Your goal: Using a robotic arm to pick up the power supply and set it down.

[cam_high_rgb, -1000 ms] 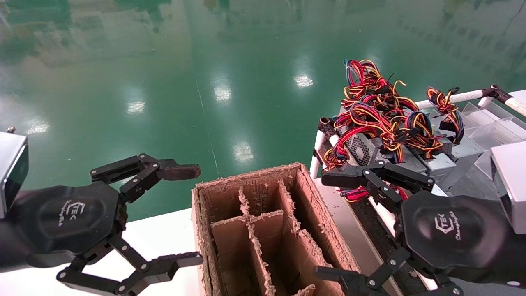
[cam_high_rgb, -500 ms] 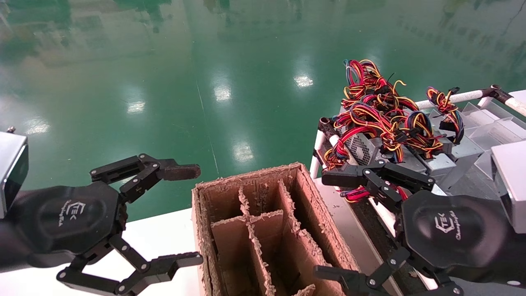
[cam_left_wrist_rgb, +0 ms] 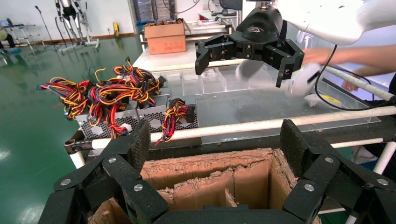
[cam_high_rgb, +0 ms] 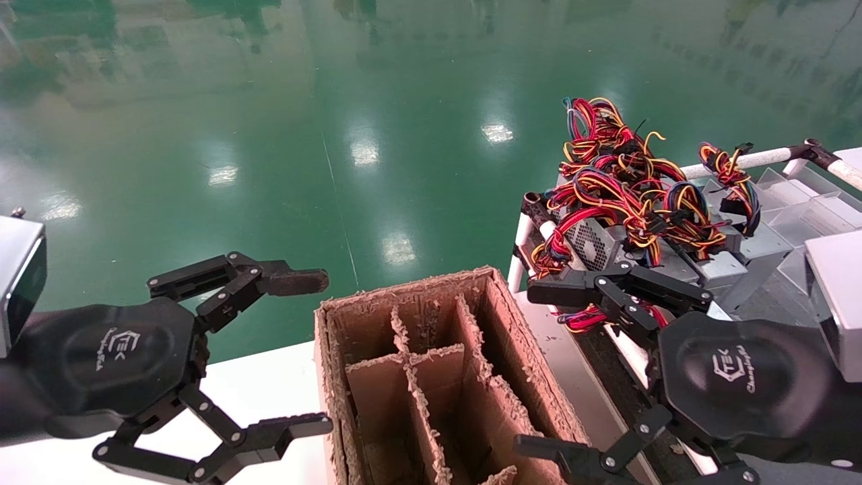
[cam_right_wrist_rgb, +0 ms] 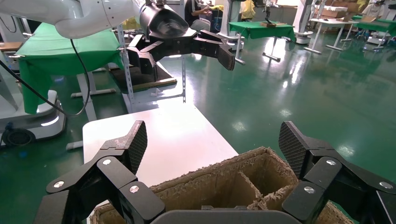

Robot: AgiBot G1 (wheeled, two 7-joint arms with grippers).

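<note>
Silver-grey power supplies with honeycomb sides lie on the rack at the right, under a tangle of red, yellow and black wires. The left wrist view shows them beyond the box. My right gripper hovers open just in front of the rack, nothing between its fingers; its upper fingertip is near the closest unit. My left gripper hangs open and empty to the left of the cardboard box. Each wrist view shows its own open gripper, left and right, and the other farther off.
A brown cardboard box with frayed dividers stands between the grippers on a white table. The rack has white tube rails and clear plastic trays. Green floor lies beyond. A person's arm reaches over the rack's far side.
</note>
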